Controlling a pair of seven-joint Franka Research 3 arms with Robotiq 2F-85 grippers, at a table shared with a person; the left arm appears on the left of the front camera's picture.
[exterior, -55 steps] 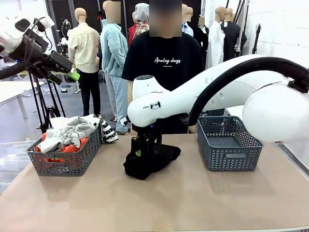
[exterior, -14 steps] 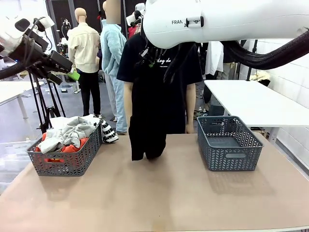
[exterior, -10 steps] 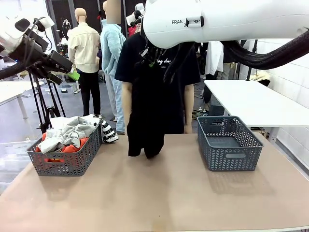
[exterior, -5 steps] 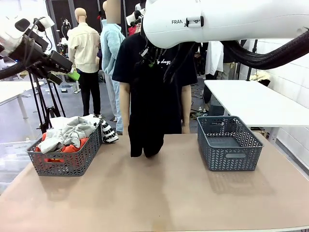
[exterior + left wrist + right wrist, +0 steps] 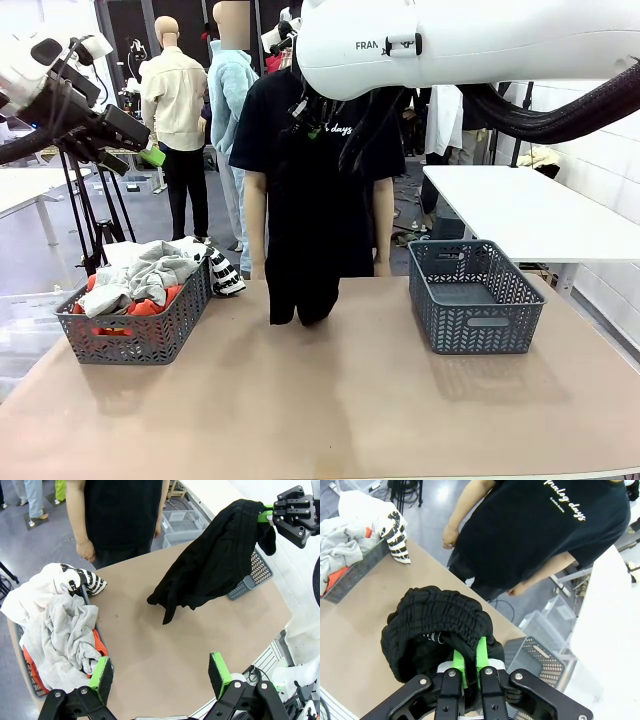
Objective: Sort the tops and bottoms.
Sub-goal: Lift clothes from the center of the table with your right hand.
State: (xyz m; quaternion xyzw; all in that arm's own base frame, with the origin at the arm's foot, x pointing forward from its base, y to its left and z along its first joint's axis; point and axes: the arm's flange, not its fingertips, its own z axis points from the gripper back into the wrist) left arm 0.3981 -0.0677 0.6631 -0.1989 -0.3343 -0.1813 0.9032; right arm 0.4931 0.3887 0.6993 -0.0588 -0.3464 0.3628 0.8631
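Fingers of the right gripper (image 5: 469, 666) pinch the black bottoms (image 5: 303, 240), hung above the worktop (image 5: 330, 400); left gripper (image 5: 160, 672) fingers spread, holding nothing.

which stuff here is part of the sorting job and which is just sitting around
Part of the job:
- black bottoms, hanging from the shut right gripper
- tops piled in the left grey basket
- right grey basket
- open left gripper

Just around:
- white side table
- tripod
- person's black "Analog days" tee
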